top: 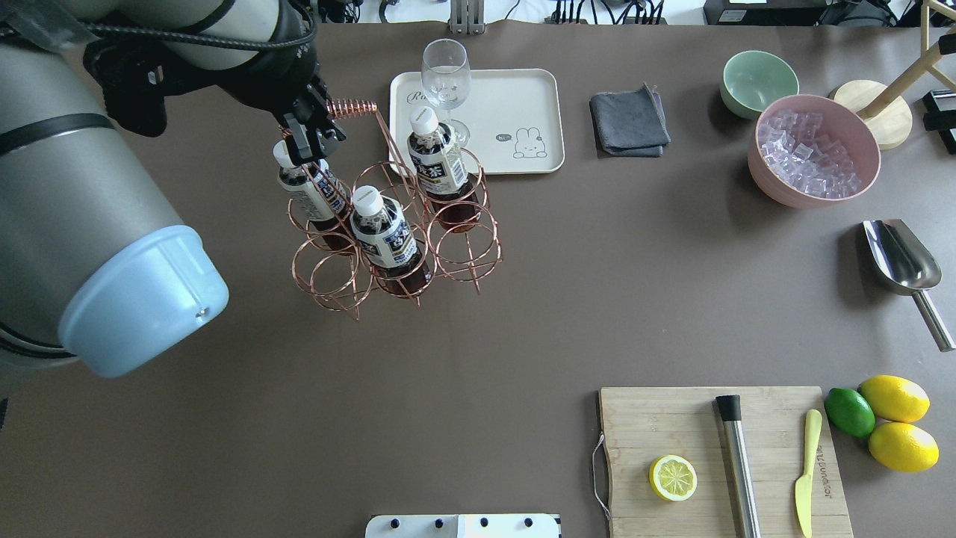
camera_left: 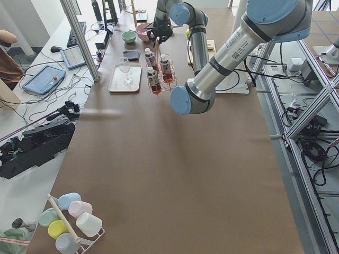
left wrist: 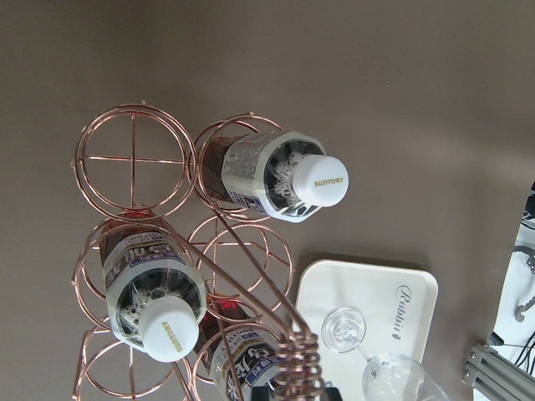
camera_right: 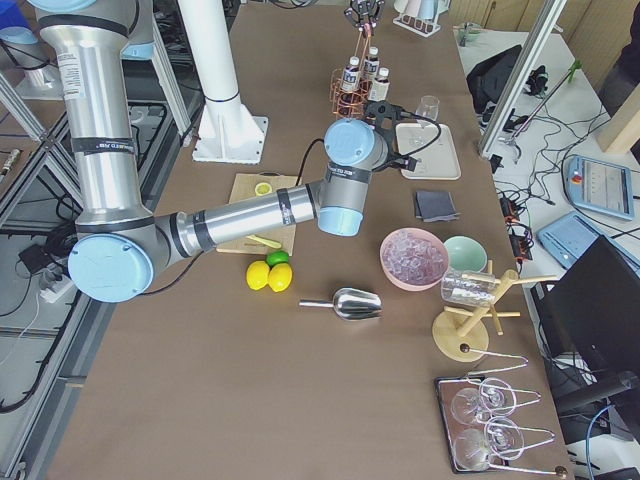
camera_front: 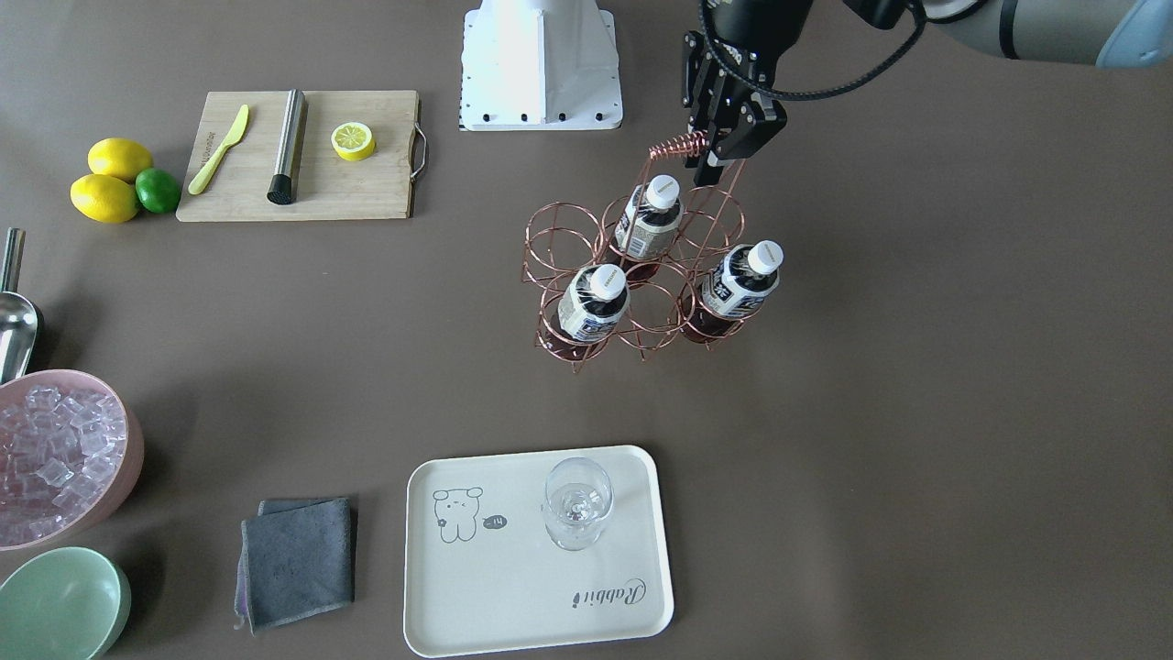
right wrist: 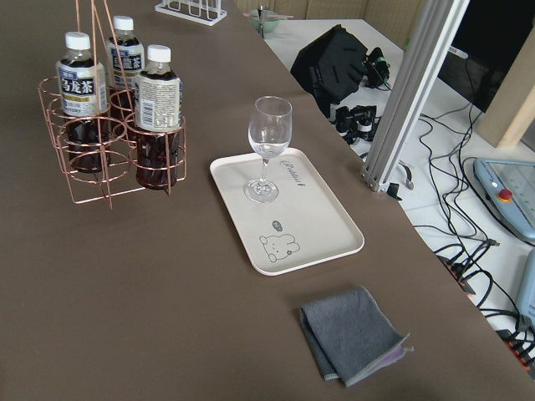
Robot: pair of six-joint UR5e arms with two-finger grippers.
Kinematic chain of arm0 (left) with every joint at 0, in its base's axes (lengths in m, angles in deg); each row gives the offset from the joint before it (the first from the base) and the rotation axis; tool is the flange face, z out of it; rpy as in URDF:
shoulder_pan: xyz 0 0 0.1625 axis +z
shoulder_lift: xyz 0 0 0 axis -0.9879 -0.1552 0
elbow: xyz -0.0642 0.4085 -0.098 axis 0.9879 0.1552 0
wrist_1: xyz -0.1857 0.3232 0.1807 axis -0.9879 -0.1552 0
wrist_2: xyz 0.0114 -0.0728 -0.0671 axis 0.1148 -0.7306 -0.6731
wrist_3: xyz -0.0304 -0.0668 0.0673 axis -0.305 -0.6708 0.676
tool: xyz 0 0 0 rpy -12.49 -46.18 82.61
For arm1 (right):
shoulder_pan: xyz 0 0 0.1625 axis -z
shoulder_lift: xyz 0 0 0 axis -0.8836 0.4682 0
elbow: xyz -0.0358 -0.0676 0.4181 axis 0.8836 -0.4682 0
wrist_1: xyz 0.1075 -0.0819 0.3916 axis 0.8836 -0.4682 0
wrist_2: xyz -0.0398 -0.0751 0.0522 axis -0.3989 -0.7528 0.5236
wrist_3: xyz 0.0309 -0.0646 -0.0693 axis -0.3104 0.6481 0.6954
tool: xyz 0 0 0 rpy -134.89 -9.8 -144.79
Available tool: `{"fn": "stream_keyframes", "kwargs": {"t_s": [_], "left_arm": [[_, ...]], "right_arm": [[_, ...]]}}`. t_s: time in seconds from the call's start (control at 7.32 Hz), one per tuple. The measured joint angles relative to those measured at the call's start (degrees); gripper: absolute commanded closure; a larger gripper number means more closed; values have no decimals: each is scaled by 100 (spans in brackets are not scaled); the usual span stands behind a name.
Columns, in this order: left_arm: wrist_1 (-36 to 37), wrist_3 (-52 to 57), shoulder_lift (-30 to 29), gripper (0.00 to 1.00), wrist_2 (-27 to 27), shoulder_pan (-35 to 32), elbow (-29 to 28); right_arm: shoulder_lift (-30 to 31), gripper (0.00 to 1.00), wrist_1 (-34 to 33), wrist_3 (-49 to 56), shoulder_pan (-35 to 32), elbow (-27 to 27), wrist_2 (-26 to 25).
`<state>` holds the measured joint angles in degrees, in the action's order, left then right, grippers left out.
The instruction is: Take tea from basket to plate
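Note:
The copper wire basket (camera_front: 559, 247) hangs above the table and holds three tea bottles (camera_front: 594, 302) with white caps and dark liquid, each upright in a ring. In the overhead view they are spread out, in the basket's far left, far right and near middle rings. My left gripper (camera_front: 717, 151) is closed on the coiled handle (camera_front: 678, 144), holding the basket up. The cream plate (camera_front: 513, 587) lies apart from the basket with a clear glass (camera_front: 575, 504) standing on it. My right gripper (camera_right: 392, 110) shows only in the exterior right view, and I cannot tell its state.
A grey cloth (camera_front: 298, 559) lies beside the plate. A pink bowl of ice (camera_front: 55, 458), a mint bowl (camera_front: 60, 605) and a metal scoop (camera_front: 14, 321) are at one end. A cutting board (camera_front: 302, 156) carries a lemon half, a knife and a muddler, with lemons and a lime (camera_front: 119, 183) beside it.

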<state>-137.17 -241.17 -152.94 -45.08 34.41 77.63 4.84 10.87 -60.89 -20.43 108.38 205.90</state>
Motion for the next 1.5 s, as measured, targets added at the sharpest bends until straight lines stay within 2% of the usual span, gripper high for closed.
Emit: {"fn": "stream_keyframes", "kwargs": {"t_s": [0.14, 0.41, 0.82, 1.23, 1.5], "left_arm": [[169, -217, -334, 100, 145, 226, -118], [264, -458, -835, 100, 481, 690, -394], [260, -599, -1171, 100, 875, 1168, -764], [69, -575, -1161, 100, 1337, 1448, -1070], [-129, -573, -1142, 100, 1497, 1479, -1200]], "right_arm": [[-1, 0, 614, -15, 98, 20, 6], [-14, 0, 1132, -42, 390, 94, -47], [-44, 0, 1476, -276, 646, 108, -410], [-59, 0, 1535, 315, 1171, -157, -1343], [-269, 0, 1545, -115, 1486, -233, -1497]]}}
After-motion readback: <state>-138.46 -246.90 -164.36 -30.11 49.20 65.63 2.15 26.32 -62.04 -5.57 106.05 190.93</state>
